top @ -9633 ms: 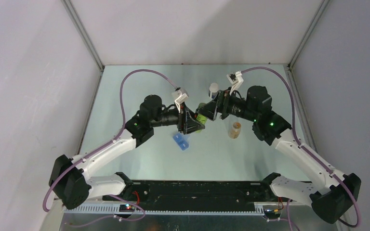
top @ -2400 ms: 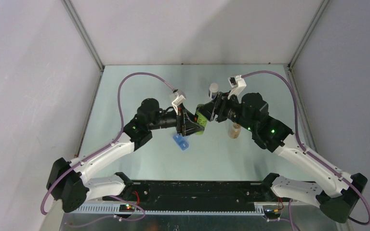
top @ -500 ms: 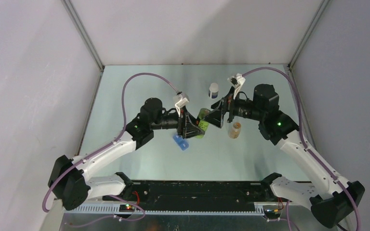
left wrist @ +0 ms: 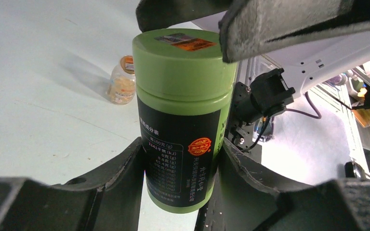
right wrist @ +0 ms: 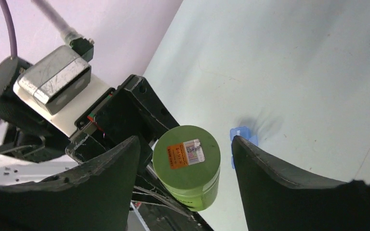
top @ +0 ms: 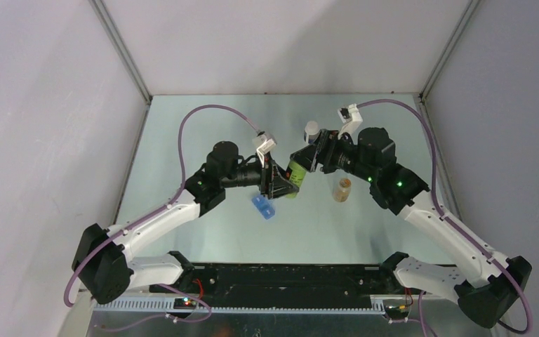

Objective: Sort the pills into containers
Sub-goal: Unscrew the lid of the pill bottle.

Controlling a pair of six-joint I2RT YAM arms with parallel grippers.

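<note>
Right wrist: right fingers (right wrist: 101,192) reopened, apart astride cap (right wrist: 187,153) of green bottle (right wrist: 196,194), likely regripping to unscrew; left fingers (left wrist: 123,175) clamp bottle body.

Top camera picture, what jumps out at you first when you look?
The green bottle, gripped mid-table by the left end effector. The right end effector hovers open around its lid. On the table nearby sit a blue pill box and a small clear jar.
</note>
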